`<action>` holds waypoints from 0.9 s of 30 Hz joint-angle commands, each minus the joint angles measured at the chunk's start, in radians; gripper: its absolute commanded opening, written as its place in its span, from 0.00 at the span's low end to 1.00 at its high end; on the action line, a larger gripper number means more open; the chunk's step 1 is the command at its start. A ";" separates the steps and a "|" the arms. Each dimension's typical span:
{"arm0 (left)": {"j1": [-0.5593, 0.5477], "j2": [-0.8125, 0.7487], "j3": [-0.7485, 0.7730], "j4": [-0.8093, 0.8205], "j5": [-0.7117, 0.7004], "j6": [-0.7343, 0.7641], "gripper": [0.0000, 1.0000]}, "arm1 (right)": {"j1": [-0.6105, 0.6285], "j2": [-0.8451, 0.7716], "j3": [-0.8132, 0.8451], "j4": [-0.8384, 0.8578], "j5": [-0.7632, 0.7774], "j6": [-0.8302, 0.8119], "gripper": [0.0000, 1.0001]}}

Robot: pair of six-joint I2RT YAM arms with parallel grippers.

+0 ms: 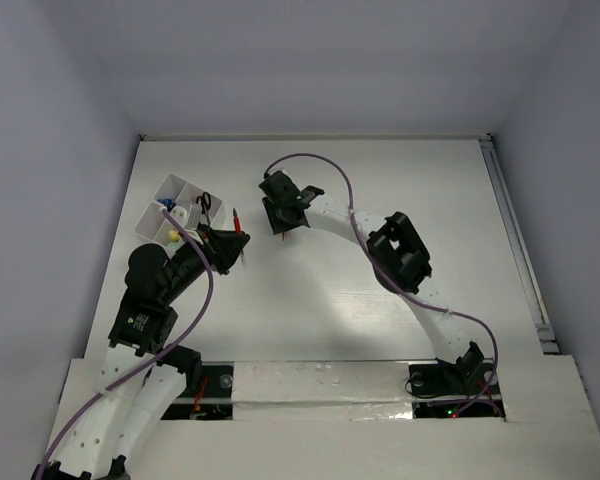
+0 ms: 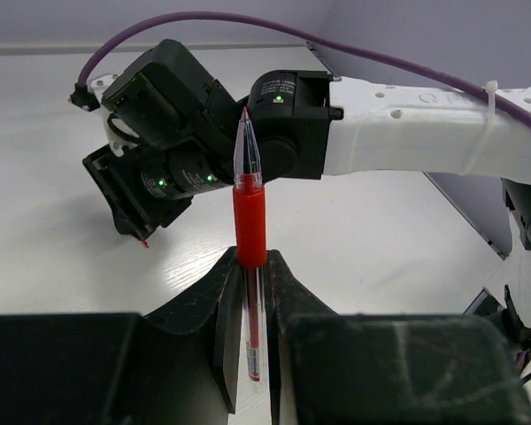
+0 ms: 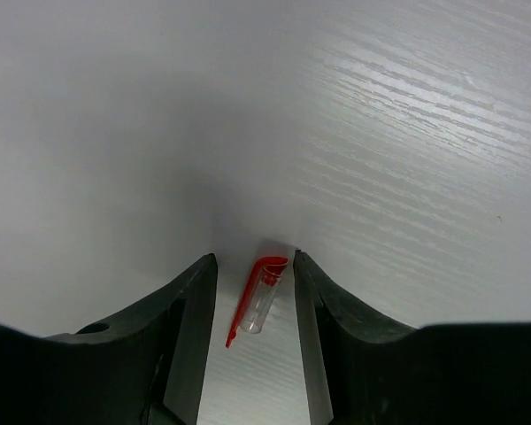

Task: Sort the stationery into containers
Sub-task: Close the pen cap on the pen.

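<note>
My left gripper (image 1: pixel 232 240) is shut on the thin red pen (image 1: pixel 237 217), just right of the white organiser box (image 1: pixel 166 186). In the left wrist view the pen (image 2: pixel 250 217) stands upright between my fingertips (image 2: pixel 252 262), uncapped, tip up. My right gripper (image 1: pixel 283 218) points down at the table, open, in the middle of the far half. In the right wrist view a clear pen cap with a red clip (image 3: pixel 264 297) lies on the table between its open jaws (image 3: pixel 254 258), touching neither. Black-handled scissors (image 1: pixel 205 203) stand at the box's right side.
The box holds a blue item (image 1: pixel 165 204), a white tube (image 1: pixel 181 214) and a yellow eraser (image 1: pixel 172 237). The right arm's wrist (image 2: pixel 173 133) fills the space straight ahead of my left gripper. White walls enclose the table on three sides.
</note>
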 commanded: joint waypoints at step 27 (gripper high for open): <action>0.006 0.022 0.039 0.030 0.011 0.003 0.00 | 0.024 -0.288 -0.328 0.217 -0.081 -0.012 0.00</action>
